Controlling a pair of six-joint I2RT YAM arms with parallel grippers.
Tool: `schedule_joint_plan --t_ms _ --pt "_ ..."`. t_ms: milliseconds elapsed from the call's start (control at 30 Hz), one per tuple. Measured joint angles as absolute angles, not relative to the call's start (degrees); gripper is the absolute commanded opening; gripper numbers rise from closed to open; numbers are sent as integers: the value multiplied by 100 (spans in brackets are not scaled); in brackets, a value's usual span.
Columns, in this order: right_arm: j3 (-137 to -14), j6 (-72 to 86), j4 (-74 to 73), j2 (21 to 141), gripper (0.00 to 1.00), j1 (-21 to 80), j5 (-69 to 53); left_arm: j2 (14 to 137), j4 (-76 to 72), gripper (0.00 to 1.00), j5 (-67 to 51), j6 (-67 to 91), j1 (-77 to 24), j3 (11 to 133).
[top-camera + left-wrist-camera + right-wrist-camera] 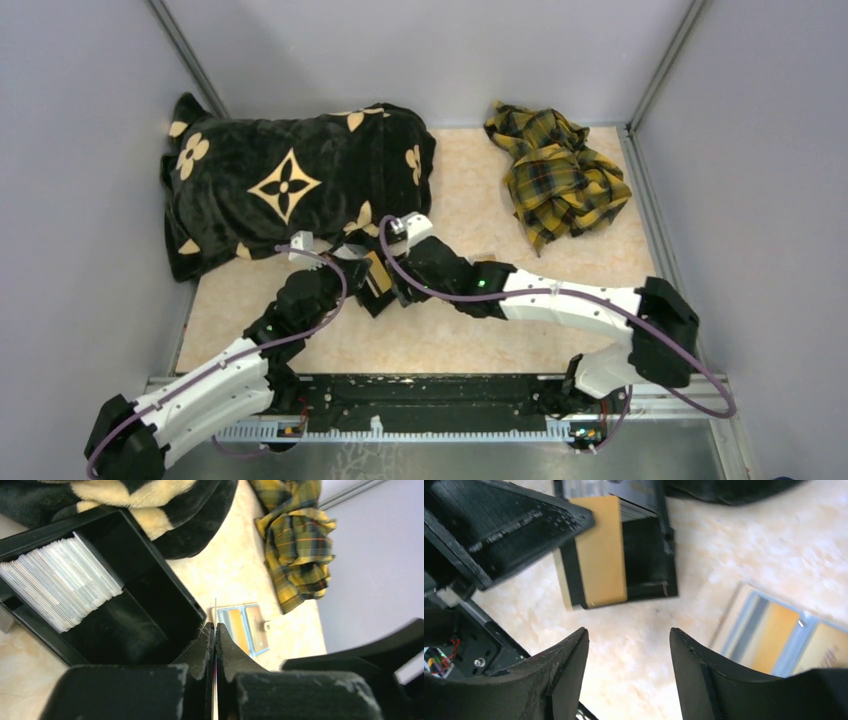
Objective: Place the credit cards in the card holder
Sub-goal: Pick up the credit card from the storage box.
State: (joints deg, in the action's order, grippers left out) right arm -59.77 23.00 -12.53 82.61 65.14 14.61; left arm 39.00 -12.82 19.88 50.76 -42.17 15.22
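Left gripper (215,626) has its fingers pressed together on a thin credit card (215,611), which I see only edge-on as a pale sliver poking out past the fingertips. It is held up at the right-hand corner of a black tray (125,630) in the middle of the beige marbled table (450,330). A stack of clear cards (60,587) stands on edge in the tray's left compartment. The card holder (245,627) lies flat and opened just right of the tray, apart from it, showing tan pockets with pale blue-grey edging. From my right wrist camera, the right gripper (627,632) hangs over bare table between tray and card holder, fingers spread wide with nothing between them. Beyond them the pinched card shows as a tan panel (599,550) held up over the tray, partly behind the left gripper. A black cushion with tan flowers (290,185) lies far left, a yellow plaid cloth (297,545) far right.
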Motion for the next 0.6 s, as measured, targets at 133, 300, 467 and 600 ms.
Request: schedule_joint_plan --t_ms 133,300,467,600 --pt "-5531 2582 -1691 7594 63 6510 1940 4405 -1310 0 1890 4939 -4195 1619" --pt "-5015 2980 -2075 6943 54 6510 2467 5070 -1682 0 1472 4836 -4195 1682" --pt "-4698 3284 -2375 6681 29 6429 2808 5671 -2342 0 851 4849 -4195 1693" --pt "-4534 3413 -2349 6681 19 6055 2786 6281 -2801 0 388 4969 -4211 1833"
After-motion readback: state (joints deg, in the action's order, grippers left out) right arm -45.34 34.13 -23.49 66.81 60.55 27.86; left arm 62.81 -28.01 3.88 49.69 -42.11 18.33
